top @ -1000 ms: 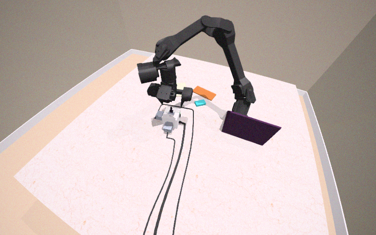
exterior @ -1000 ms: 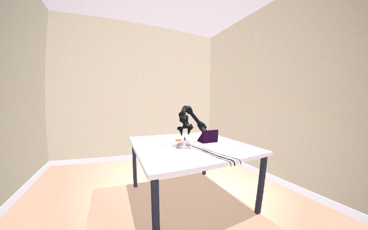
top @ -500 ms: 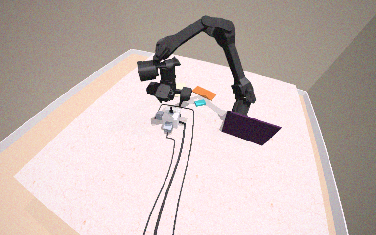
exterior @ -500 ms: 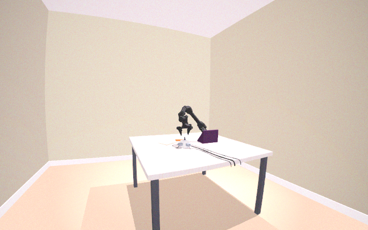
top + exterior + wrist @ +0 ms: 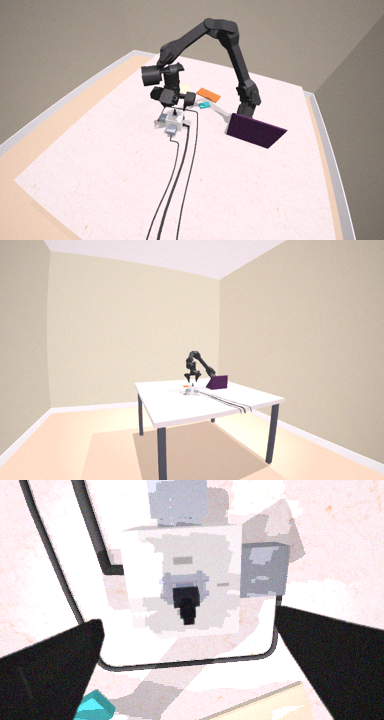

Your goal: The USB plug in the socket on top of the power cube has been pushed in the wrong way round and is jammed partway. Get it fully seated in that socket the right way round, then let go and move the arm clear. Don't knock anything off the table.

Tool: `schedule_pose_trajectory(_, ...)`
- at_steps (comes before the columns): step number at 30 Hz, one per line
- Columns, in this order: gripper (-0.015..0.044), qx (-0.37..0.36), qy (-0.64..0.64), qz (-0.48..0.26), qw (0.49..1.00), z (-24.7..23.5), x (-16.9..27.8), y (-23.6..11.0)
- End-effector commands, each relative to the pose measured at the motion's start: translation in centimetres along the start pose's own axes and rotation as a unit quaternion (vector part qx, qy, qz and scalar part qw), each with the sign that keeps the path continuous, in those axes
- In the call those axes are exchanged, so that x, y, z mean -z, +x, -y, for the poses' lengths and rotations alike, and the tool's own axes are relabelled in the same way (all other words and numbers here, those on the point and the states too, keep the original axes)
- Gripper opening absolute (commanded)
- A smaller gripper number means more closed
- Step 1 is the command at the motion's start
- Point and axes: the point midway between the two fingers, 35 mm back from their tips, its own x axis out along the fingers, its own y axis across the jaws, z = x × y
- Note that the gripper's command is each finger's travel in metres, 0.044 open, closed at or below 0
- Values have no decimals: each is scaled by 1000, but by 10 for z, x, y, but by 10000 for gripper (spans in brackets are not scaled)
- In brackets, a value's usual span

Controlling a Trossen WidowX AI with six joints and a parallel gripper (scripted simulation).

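The plug (image 5: 175, 112) stands upright in the socket on top of the cube (image 5: 174, 120), a black stub rising above the white top face. The cube sits on the table (image 5: 84, 158), with grey adapters on its left and near sides. Three cables (image 5: 181, 158) run from it toward the near edge. The hand (image 5: 174, 106) hangs just above the plug, released and spread wide, grasping nothing, one finger on either side. Beyond it lie a teal block (image 5: 204, 105), an orange card (image 5: 208, 94) and a cream card (image 5: 184, 88). A purple panel (image 5: 254, 131) leans to the right, in front of the arm's base.
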Motion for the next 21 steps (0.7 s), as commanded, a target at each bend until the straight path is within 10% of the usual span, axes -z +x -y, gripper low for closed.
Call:
schedule_pose_trajectory(1,440,-2,-2,-3,1000,-1,1,5)
schedule_pose_trajectory(9,440,-2,-2,-3,1000,-1,2,10)
schedule_pose_trajectory(21,125,-1,0,0,1000,0,0,8)
